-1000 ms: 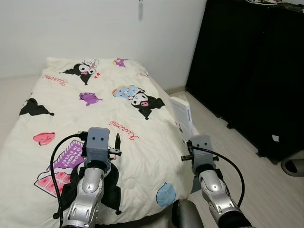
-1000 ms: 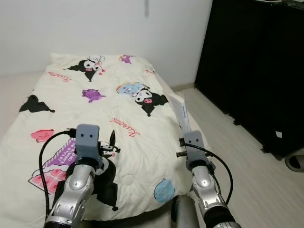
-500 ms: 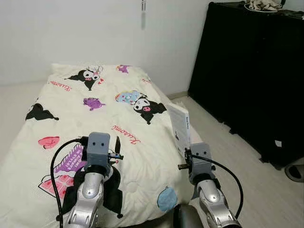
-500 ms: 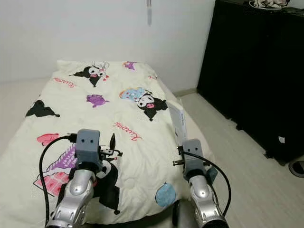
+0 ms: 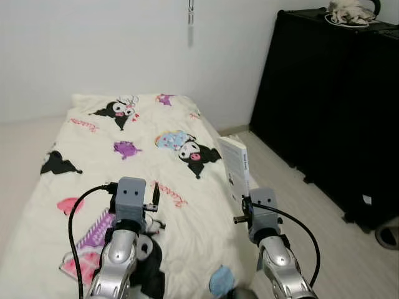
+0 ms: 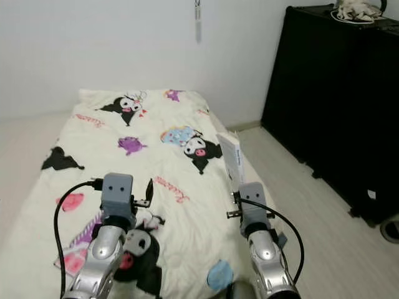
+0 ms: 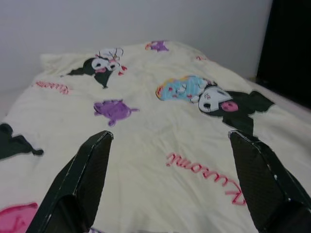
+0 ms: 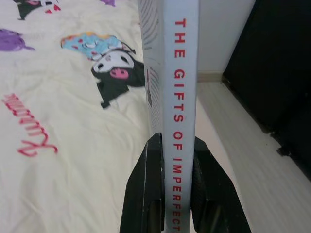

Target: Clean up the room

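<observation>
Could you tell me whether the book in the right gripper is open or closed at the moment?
Closed. The right gripper clamps the white book by both covers, spine facing the wrist camera, pages pressed together; in the head view it stands upright beside the bed.

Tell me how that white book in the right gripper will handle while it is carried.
The book is probably stiff: it stands straight up from the right gripper without sagging. Clamped near one end, it may pivot or slip if swung. It looks thin, so likely light. The left gripper is open over the bed.
</observation>
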